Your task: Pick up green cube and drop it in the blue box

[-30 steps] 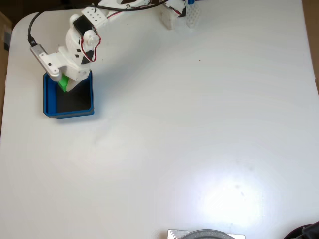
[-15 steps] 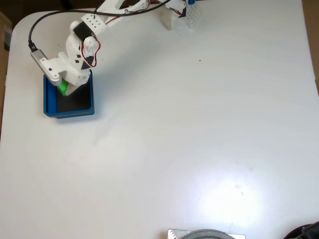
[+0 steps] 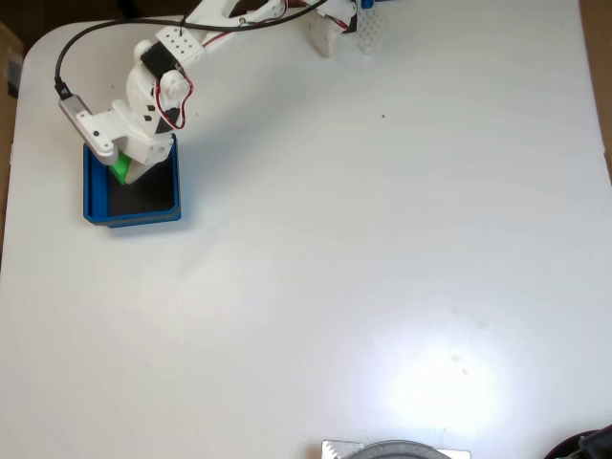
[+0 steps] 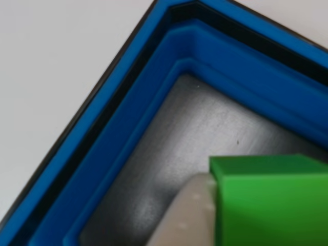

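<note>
Change: nothing seems to have shifted over the last half second; a second ago the wrist sat a touch higher in the fixed view, and since then it has dipped slightly at the tray's top-left corner.
Arm pose: the white arm (image 3: 158,91) reaches from its base at the table's top edge down and leftward, the wrist folded so the gripper (image 3: 124,170) points down into the tray.
Gripper: closed on the green cube (image 3: 120,168), which peeks out beneath the white wrist housing; in the close other view a pale finger (image 4: 187,215) presses against the cube's left face, while the other finger is hidden.
Green cube: held over the upper-left part of the blue box (image 3: 172,212), above its dark floor; whether it touches the floor I cannot tell. In the other view the green cube (image 4: 271,200) fills the lower right, its top edge level.
Blue box: sits near the left edge of the white table (image 3: 382,268), upright, its top wall partly covered by the wrist. In the other view a corner of the blue box (image 4: 128,118) runs diagonally, with stepped blue walls around a shiny dark floor.
Cable: a black cable (image 3: 63,59) loops from the wrist up toward the arm's base.
Table edge: a grey round object (image 3: 397,449) pokes in at the bottom, well away from the box.
</note>
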